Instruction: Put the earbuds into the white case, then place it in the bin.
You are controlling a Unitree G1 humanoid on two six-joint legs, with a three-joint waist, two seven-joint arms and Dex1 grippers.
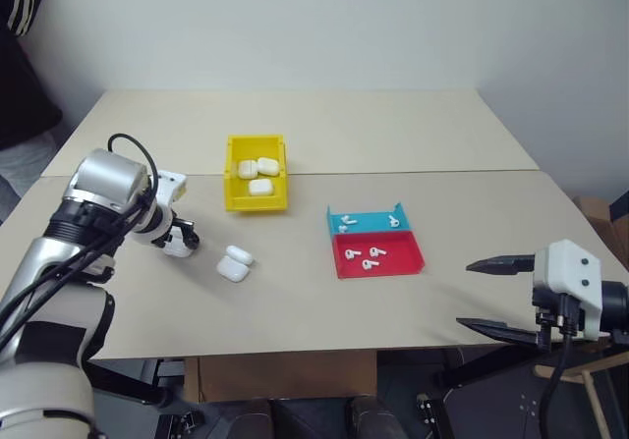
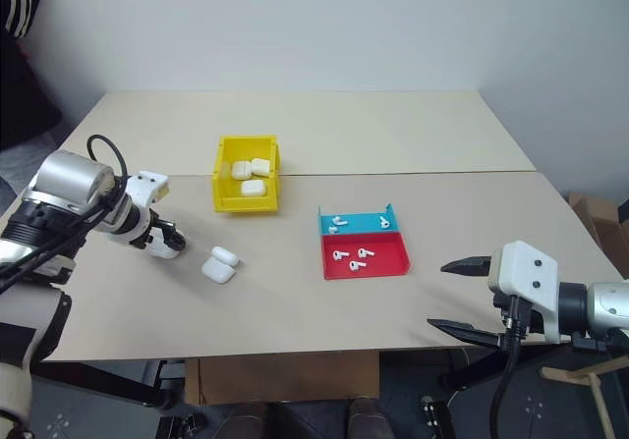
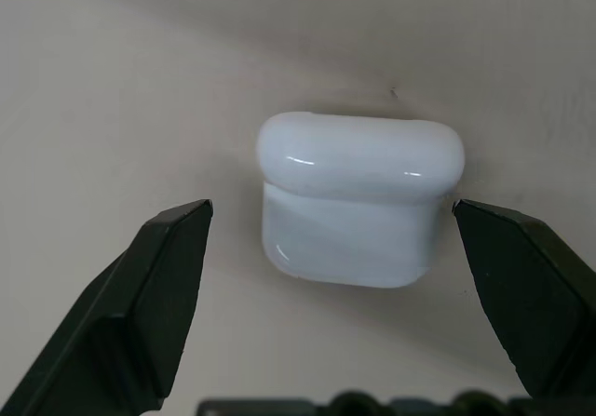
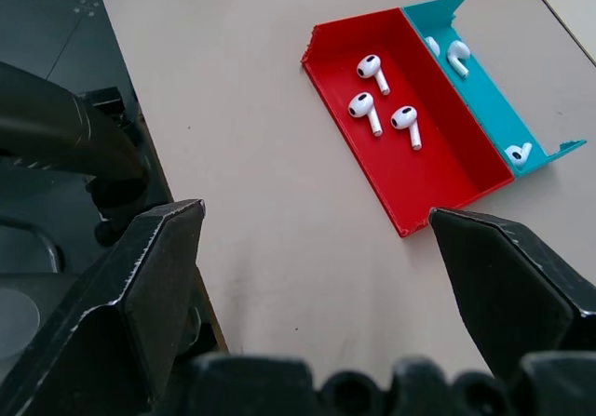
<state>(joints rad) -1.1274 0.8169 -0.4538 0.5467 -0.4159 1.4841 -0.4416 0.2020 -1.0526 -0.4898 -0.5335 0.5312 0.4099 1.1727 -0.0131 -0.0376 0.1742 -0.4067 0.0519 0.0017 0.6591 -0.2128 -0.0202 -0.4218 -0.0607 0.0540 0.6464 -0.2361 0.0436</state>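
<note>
My left gripper [image 3: 331,225] hangs over the tan table [image 1: 295,301], pointing steeply down with its two black fingers [image 3: 154,286] spread wide and nothing between them touching. Below it lies a white case [image 3: 358,197] on its side, lid closed as far as I can tell, framed by the fingertips but clear of both. From the head view, that case [image 1: 234,264] rests on the table just beside my left gripper [image 1: 182,238], nearer me than the yellow bin [image 1: 256,198]. The bin holds three more white cases [image 1: 257,169].

To the right of the bin, well apart from it, a shallow blue tray [image 1: 369,221] and a shallow red tray [image 1: 378,254] sit touching side by side. Three earbuds [image 4: 382,104] lie in the red tray and three more earbuds [image 4: 456,58] in the blue.

My right gripper [image 1: 496,297] hovers at the near right edge of the table, fingers [image 4: 140,295] wide apart, empty, pointing toward the trays.
</note>
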